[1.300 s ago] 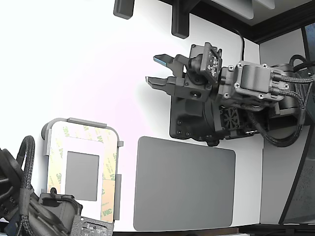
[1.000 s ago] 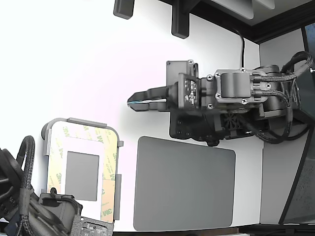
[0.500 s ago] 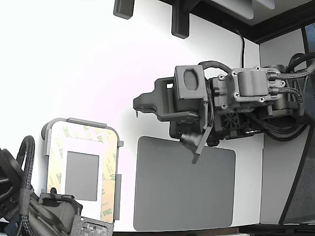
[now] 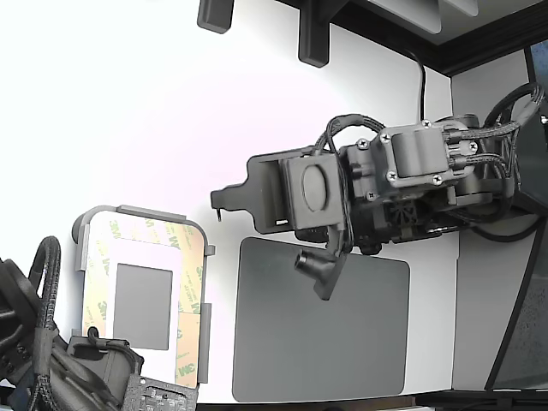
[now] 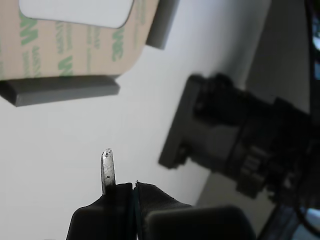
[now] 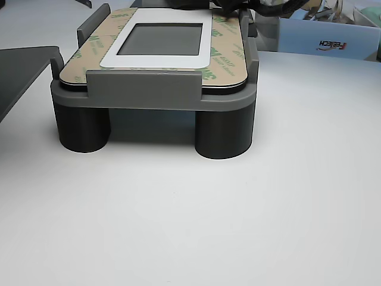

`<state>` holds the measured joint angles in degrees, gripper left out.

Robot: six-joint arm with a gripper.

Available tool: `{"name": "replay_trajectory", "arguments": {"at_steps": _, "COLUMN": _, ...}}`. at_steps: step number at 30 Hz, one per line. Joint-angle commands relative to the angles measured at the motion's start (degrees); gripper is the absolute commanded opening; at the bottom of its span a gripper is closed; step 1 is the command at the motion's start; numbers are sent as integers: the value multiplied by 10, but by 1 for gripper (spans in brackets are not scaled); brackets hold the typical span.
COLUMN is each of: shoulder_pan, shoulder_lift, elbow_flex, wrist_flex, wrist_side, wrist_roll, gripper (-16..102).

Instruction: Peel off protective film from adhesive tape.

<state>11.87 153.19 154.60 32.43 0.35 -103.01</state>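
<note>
The adhesive tape (image 4: pixel 147 229) frames a white panel with a grey centre (image 4: pixel 143 306), held in a grey fixture (image 4: pixel 150 213) at the exterior view's lower left. The protective film (image 4: pixel 188 345), a short tan-orange strip with a green 3M mark, lies on the frame's lower right side. My gripper (image 4: pixel 220 205) hangs over the white table, up and to the right of the fixture and apart from it. Its jaws meet with nothing between them. In the wrist view the gripper (image 5: pixel 121 181) points toward the tape (image 5: pixel 75 50) at the fixture's corner. The other view shows the tape (image 6: pixel 226 50) on the raised fixture.
A large grey mat (image 4: pixel 321 321) lies to the exterior view's right of the fixture, below my arm. The arm's black base (image 4: pixel 330 224) stands beside the mat. A second arm (image 4: pixel 51 368) sits at the lower left corner. Dark brackets (image 4: pixel 312 38) stand at the table's far edge.
The gripper went from open to shut. The wrist rolled over and the gripper moved to the exterior view's left and slightly down, closer to the fixture. The tape and film have not moved.
</note>
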Motion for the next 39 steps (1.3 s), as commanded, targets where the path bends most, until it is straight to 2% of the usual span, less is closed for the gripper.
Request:
{"name": "replay_trajectory", "arguments": {"at_steps": 1, "shoulder_pan": 29, "shoulder_lift": -11, "elbow_flex": -15, "wrist_flex": -34, "wrist_side": 7, "wrist_roll": -43, "gripper": -11}}
{"name": "replay_trajectory", "arguments": {"at_steps": 3, "shoulder_pan": 60, "shoulder_lift": -31, "elbow_flex": -17, "wrist_flex": -49, "wrist_side": 23, "wrist_roll": -33, "gripper": -11}}
{"name": "replay_trajectory", "arguments": {"at_steps": 7, "shoulder_pan": 101, "shoulder_lift": -94, "elbow_flex": -37, "wrist_flex": -80, "wrist_side": 18, "wrist_roll": -22, "gripper": -11}}
{"name": "replay_trajectory", "arguments": {"at_steps": 11, "shoulder_pan": 135, "shoulder_lift": -203, "elbow_flex": -105, "wrist_flex": -90, "wrist_side": 20, "wrist_roll": -21, "gripper": -11}}
{"name": "replay_trajectory", "arguments": {"at_steps": 16, "shoulder_pan": 142, "shoulder_lift": -328, "elbow_flex": -184, "wrist_flex": -105, "wrist_side": -8, "wrist_roll": -18, "gripper": -9}}
{"name": "replay_trajectory", "arguments": {"at_steps": 21, "shoulder_pan": 143, "shoulder_lift": -382, "elbow_flex": -213, "wrist_flex": -132, "wrist_side": -18, "wrist_roll": -24, "gripper": -7}}
{"name": "replay_trajectory", "arguments": {"at_steps": 35, "shoulder_pan": 195, "shoulder_lift": -481, "elbow_flex": -327, "wrist_flex": -54, "wrist_side": -6, "wrist_roll": 21, "gripper": -10}}
{"name": "replay_trajectory", "arguments": {"at_steps": 39, "shoulder_pan": 202, "shoulder_lift": -478, "elbow_flex": -313, "wrist_flex": -65, "wrist_side": -5, "wrist_roll": 15, "gripper": -10}}
